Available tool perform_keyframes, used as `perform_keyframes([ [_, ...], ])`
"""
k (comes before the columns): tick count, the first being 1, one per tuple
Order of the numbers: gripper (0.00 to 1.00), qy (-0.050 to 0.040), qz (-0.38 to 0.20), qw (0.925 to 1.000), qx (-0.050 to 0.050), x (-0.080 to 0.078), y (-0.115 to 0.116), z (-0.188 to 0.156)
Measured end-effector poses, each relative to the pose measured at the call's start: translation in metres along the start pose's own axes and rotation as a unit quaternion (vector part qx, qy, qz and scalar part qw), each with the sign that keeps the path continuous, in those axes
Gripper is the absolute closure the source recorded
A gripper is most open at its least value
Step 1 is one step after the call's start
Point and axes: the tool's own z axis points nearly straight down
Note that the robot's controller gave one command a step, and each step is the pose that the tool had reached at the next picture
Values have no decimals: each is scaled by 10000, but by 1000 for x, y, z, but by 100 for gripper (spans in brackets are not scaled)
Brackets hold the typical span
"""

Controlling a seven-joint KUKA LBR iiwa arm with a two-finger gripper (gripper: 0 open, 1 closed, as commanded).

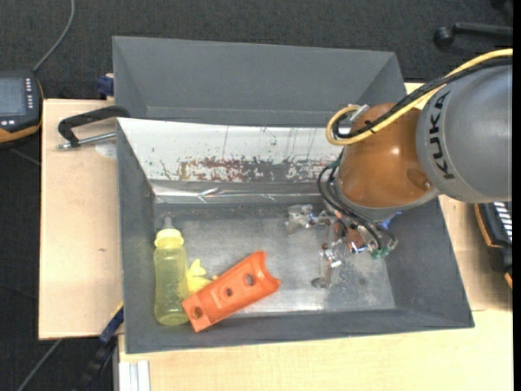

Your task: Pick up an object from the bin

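You see dark carpet floor (pixel 244 6) around pale table (pixel 77 218). Black cable (pixel 72 10) curves top left. Chair base (pixel 480 29) top right, on carpet.

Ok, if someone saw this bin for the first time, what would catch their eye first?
The big arm with its orange wrist cover reaches in from the right, its hand low over the right side of the grey bin. At the lower left lie an orange block with holes, set slantwise, and beside it a pale yellow baby bottle, cap toward the back wall.
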Motion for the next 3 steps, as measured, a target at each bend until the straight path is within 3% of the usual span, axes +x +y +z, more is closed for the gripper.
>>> perform_keyframes([
  [1,0,-49,237,9997,11,1,53,33],
  [2,100,-50,-855,9963,3,-11,56,39],
  [3,100,-42,-1017,9948,6,-13,48,35],
])
